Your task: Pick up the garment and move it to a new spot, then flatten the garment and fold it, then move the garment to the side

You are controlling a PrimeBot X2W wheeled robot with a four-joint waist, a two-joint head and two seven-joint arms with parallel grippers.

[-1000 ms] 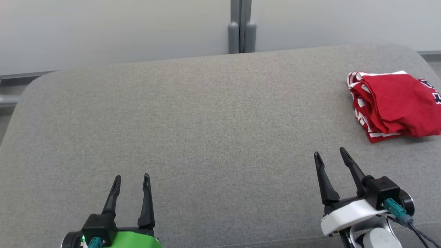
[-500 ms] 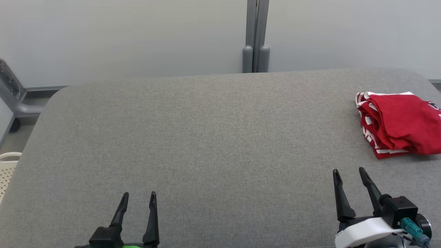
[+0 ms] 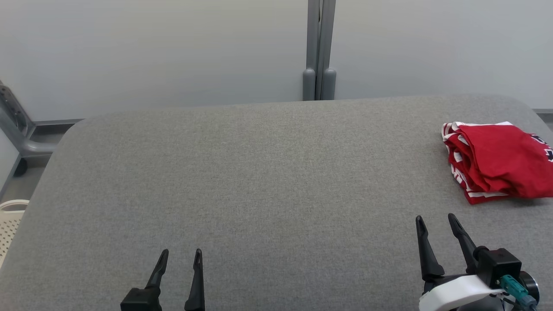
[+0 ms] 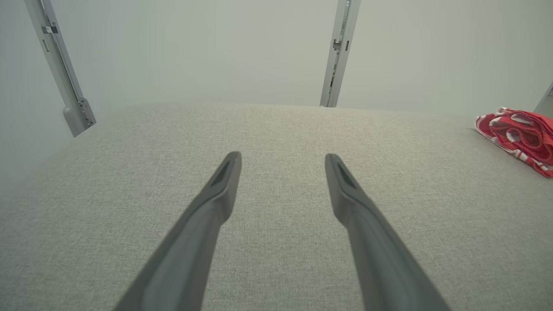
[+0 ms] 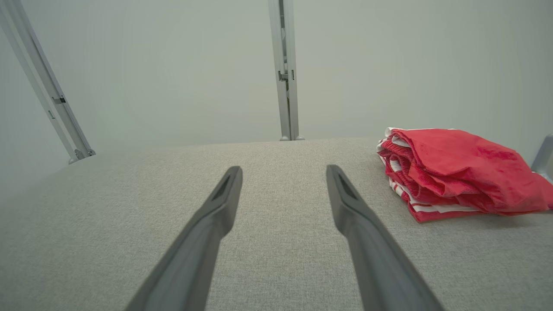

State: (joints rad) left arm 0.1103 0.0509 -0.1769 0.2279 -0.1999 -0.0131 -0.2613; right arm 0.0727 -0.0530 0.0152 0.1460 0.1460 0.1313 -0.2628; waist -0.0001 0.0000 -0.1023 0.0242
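Observation:
The garment (image 3: 501,162) is a red piece with white stripes, lying folded in a bundle at the far right of the grey padded surface (image 3: 259,172). It also shows at the right edge of the left wrist view as the garment (image 4: 520,134) and to the right in the right wrist view as the garment (image 5: 453,172). My right gripper (image 3: 435,218) stands open a short way in front of it, apart from it, with nothing between its fingers. My left gripper (image 3: 181,254) is open and empty at the near left of the surface.
A pale wall with a grey upright post (image 3: 319,47) runs behind the surface. A grey frame leg (image 3: 17,129) and a cream perforated basket (image 3: 11,220) stand off the surface's left edge. The garment lies close to the surface's right edge.
The head camera has tilted up, so the whole picture has slid down and more wall shows. Both grippers sit lower in the picture. The garment has not moved on the surface.

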